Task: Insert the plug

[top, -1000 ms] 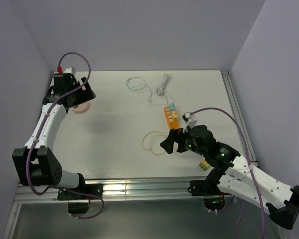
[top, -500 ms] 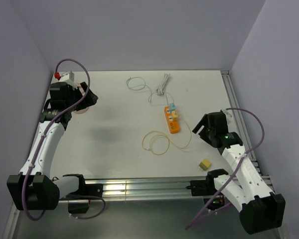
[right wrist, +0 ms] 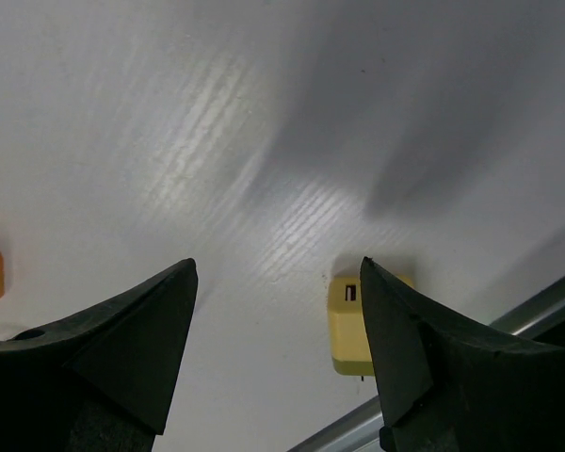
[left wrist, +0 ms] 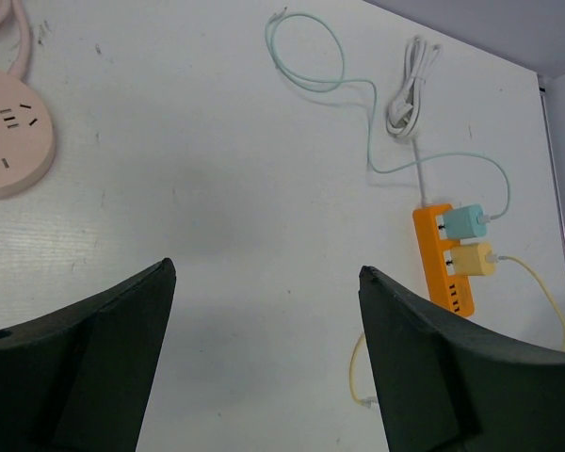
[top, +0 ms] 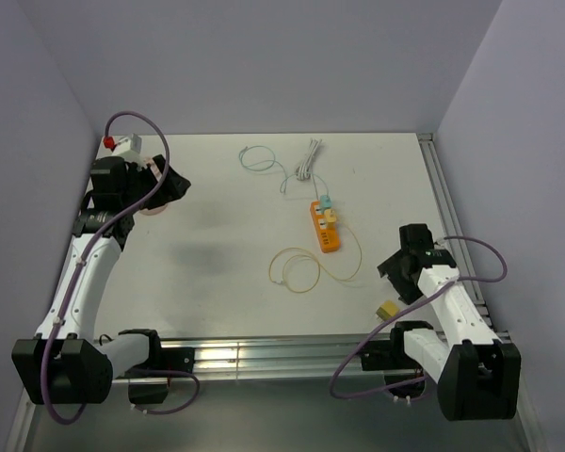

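An orange power strip point(top: 325, 226) lies mid-table with a light blue plug point(left wrist: 464, 222) and a yellow plug point(left wrist: 472, 260) seated in it; it also shows in the left wrist view point(left wrist: 443, 259). A loose yellow charger block point(top: 387, 309) lies near the front right edge, seen in the right wrist view point(right wrist: 350, 325) just inside the right fingertip. My right gripper point(top: 398, 266) is open and empty above the table near it. My left gripper point(top: 172, 184) is open and empty at the far left, high above the table.
A round pink socket hub point(left wrist: 5, 141) lies at the far left under the left arm. A white coiled cable point(top: 308, 158) and a light blue cable point(top: 257, 160) lie at the back. A yellow cable loop point(top: 297, 271) lies in front of the strip. A metal rail point(top: 264, 358) runs along the front edge.
My right arm pulled back from the power strip to the right front corner, near the yellow charger block. My left arm shifted slightly, its gripper staying open.
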`<state>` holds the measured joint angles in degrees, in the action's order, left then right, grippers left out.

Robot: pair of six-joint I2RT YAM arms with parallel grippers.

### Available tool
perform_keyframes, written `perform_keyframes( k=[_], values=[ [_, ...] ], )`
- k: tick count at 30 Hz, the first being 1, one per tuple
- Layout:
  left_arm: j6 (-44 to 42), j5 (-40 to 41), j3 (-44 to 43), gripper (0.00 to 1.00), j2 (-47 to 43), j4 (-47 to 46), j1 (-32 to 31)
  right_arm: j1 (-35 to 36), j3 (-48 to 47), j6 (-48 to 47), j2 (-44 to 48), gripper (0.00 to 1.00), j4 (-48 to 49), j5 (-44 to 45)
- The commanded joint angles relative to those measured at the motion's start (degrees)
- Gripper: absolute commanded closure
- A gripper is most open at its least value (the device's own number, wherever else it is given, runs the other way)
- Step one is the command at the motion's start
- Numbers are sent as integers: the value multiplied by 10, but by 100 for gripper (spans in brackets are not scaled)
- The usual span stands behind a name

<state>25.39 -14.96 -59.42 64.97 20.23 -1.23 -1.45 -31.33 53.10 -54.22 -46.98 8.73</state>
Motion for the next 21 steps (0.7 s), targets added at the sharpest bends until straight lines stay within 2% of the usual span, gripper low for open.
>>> perform_keyframes(
  k=[1, 7, 12, 16, 21],
  values=[
    [7, -25, 3, 17, -21, -28, -2, -2, 0, 22, -12, 23, -38, 31],
    [5, -24, 4, 16, -27, -30, -1, 0, 16, 18, -11, 24, -42, -4],
    [2, -19, 7, 16, -40, -32, -1, 12, 6, 20, -53, 24, -48, -6],
    [2, -18, 7, 15, -40, -32, -1, 61, -14, 26, -116, 24, -61, 8],
    [2, -23, 8, 16, -35, -32, -1, 91, -15, 45, -131, 24, -54, 8]
  ],
)
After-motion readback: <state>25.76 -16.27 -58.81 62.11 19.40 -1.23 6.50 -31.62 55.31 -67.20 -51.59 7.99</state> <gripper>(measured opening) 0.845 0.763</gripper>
